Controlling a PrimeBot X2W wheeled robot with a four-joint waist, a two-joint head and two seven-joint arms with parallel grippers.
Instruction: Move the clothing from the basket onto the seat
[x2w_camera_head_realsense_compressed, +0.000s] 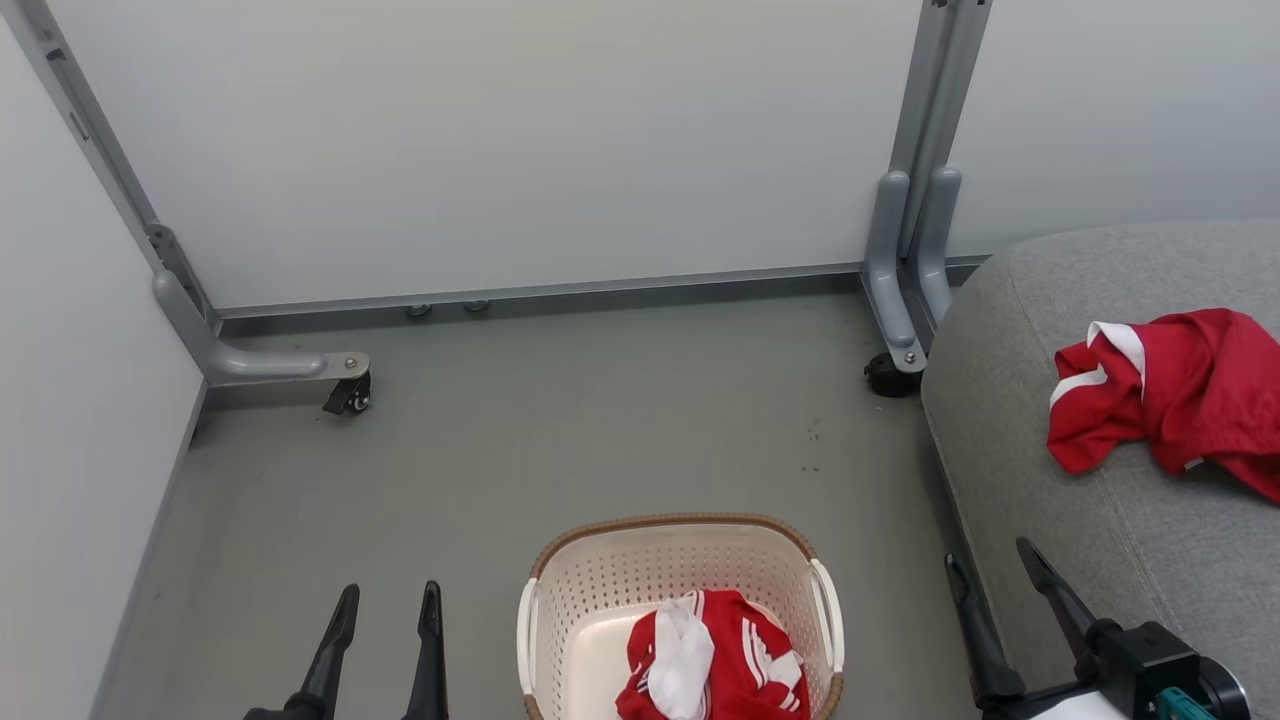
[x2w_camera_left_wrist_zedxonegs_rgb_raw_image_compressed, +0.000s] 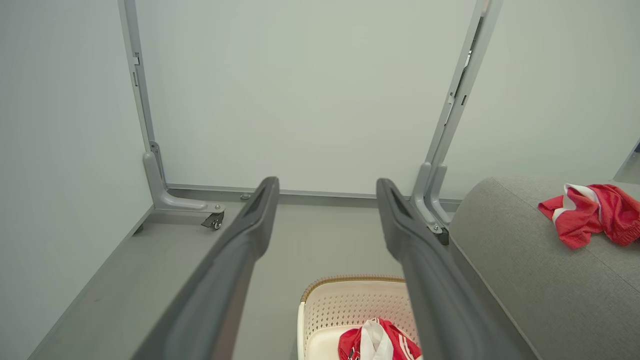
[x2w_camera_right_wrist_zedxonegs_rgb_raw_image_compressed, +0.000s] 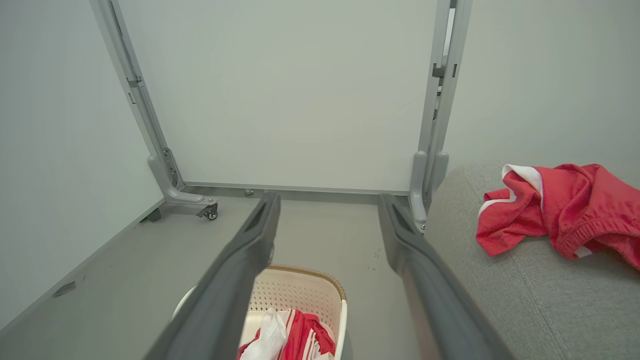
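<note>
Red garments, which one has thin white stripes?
The striped garment in the laundry basket; the other garment, on the grey seat, shows only broad white trim.

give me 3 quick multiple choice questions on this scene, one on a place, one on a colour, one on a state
1. The clothing outside the basket lies: A on the floor, B on the seat, C over a partition.
2. The basket's rim is: A blue, B brown, C black.
3. The left gripper and right gripper are: A both open and empty, B both shut on fabric, C one open, one shut.

Answers: B, the red fabric rests on the grey seat; B, a brown woven-look band tops the cream wall; A, each pair of fingers stands apart with nothing between.
</note>
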